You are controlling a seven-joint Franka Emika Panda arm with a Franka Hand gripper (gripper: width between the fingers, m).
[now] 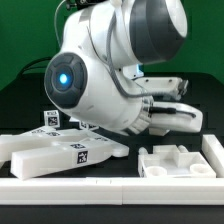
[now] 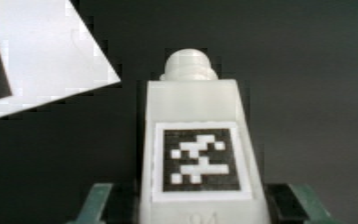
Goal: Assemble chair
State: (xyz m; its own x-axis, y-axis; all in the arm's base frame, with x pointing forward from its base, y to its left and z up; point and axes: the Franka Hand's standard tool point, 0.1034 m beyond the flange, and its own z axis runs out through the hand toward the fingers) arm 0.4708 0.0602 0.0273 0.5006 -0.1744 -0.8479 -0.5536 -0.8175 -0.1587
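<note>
Straddles white chair leg [image 2: 194,110] with tool [image 2: 194,208], one finger each side. Already pinching. Lies flat on dark desk [image 2: 309,70], long way straight out from tool, peg end [image 2: 190,64] far. Squeezes across short way.

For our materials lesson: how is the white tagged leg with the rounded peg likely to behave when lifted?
The leg looks like thick moulded plastic, so probably stiff. Its flat faces suggest it won't roll. Smooth sides might slip a little between the fingers of the tool.
</note>
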